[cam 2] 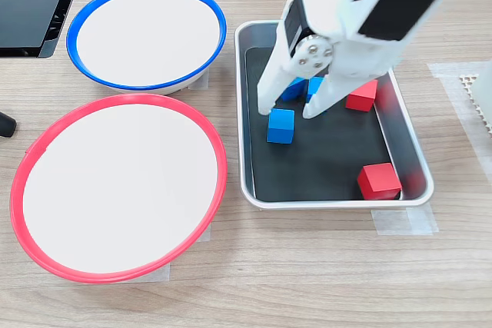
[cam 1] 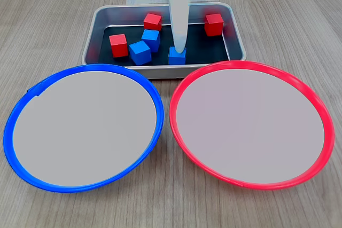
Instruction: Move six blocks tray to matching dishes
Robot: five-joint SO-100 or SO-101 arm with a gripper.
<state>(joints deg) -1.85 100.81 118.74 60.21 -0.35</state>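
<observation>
Six blocks sit in the tray (cam 1: 101, 21), three blue and three red, and both dishes are bare, so by my judgement the sorting has not begun. In the fixed view from the front, the tray lies at upper centre of the frame, the blue-rimmed dish (cam 1: 32, 92) at lower left and the red-rimmed dish (cam 1: 320, 110) at lower right, all on the wooden bench (cam 1: 53, 14).

The white pincer (cam 2: 286, 113) reaches down into the tray with its two fingers spread apart, holding nothing. One finger tip is beside the nearest blue block (cam 2: 280, 126); whether it touches the cube I cannot tell. In the front view the same blue block (cam 1: 177, 55) lies just under the finger, close to the tray's near wall.

The cubes look small, matte, rigid and light, so they should neither crush nor slip much. Flat opposite faces are the place to take hold, the fingers squared to them, closing low on the cube. The wall nearby may leave little room for one finger. Two other blue blocks (cam 1: 144, 46) lie touching each other at left centre of the tray, which would make them harder to straddle.
</observation>
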